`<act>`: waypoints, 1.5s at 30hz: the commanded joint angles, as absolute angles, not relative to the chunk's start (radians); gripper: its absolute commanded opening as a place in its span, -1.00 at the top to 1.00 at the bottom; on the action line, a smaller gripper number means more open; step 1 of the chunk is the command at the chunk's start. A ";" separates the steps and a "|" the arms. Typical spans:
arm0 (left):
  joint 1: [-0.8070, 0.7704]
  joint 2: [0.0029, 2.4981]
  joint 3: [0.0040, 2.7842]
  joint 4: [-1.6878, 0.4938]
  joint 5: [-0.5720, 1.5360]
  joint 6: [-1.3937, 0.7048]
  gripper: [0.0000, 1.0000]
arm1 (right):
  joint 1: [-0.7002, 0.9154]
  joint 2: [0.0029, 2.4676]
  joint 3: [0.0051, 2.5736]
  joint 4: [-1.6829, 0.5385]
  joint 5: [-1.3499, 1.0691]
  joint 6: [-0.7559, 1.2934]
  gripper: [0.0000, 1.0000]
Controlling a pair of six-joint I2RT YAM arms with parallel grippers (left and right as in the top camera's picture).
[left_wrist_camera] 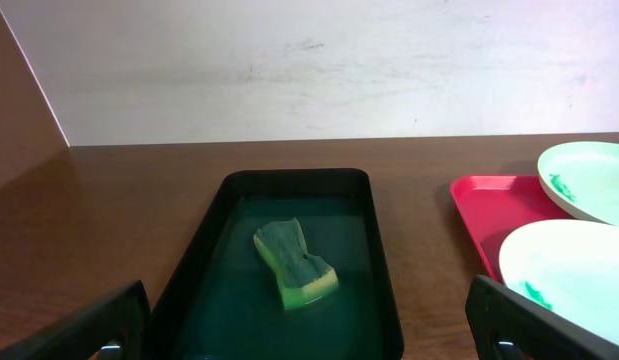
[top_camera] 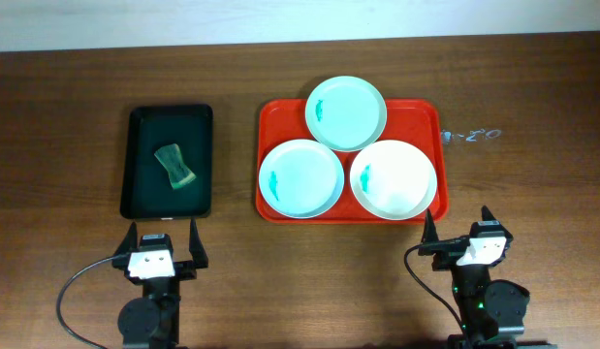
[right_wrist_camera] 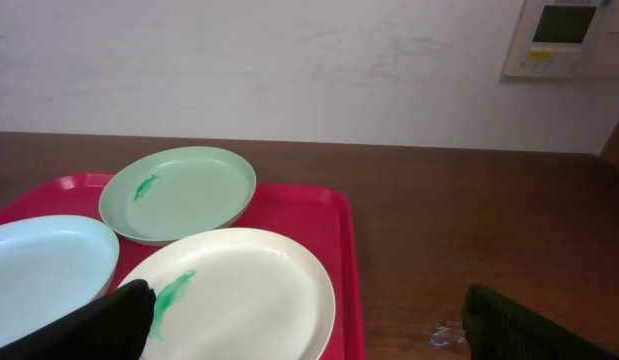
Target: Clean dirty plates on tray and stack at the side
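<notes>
The red tray (top_camera: 430,114) holds three plates, each with a small teal smear: a mint-green one (top_camera: 346,112) at the back overlapping the rim, a mint-green one (top_camera: 300,177) front left, a white one (top_camera: 394,179) front right. My left gripper (top_camera: 164,244) is open and empty, near the table's front edge, in front of the dark tray. My right gripper (top_camera: 457,231) is open and empty, just in front of the red tray's right corner. The right wrist view shows the white plate (right_wrist_camera: 244,290), the back plate (right_wrist_camera: 184,192) and the tray (right_wrist_camera: 319,205).
A dark green-black tray (top_camera: 168,160) lies left of the red tray with a green sponge (top_camera: 174,166) in it; the left wrist view shows the sponge (left_wrist_camera: 294,262) in that tray (left_wrist_camera: 384,250). Faint white marks (top_camera: 471,135) are on the table to the right.
</notes>
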State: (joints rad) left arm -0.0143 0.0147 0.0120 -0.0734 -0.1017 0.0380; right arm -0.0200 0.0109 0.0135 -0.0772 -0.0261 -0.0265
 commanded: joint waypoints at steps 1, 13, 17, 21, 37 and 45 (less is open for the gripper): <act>-0.012 0.005 0.009 -0.076 -0.098 0.054 -0.98 | -0.027 0.004 0.006 -0.079 -0.017 -0.019 -0.97; -0.012 0.005 0.009 -0.076 -0.098 0.054 -0.99 | -0.027 0.004 0.006 -0.079 -0.017 -0.019 -0.96; -0.012 0.005 0.009 -0.076 -0.098 0.054 -0.98 | -0.027 0.004 0.006 -0.079 -0.017 -0.019 -0.97; -0.012 0.005 0.009 -0.076 -0.098 0.054 -0.98 | -0.027 0.004 0.006 -0.079 -0.017 -0.019 -0.97; -0.012 0.005 0.009 -0.048 0.417 -0.176 -0.99 | -0.027 0.004 0.006 -0.079 -0.017 -0.019 -0.97; -0.012 0.005 0.009 0.358 1.103 -0.405 -0.98 | -0.027 0.004 0.006 -0.079 -0.017 -0.019 -0.97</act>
State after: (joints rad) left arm -0.0128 0.0120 0.0097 0.2035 0.9802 -0.3008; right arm -0.0200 0.0109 0.0135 -0.0761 -0.0261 -0.0261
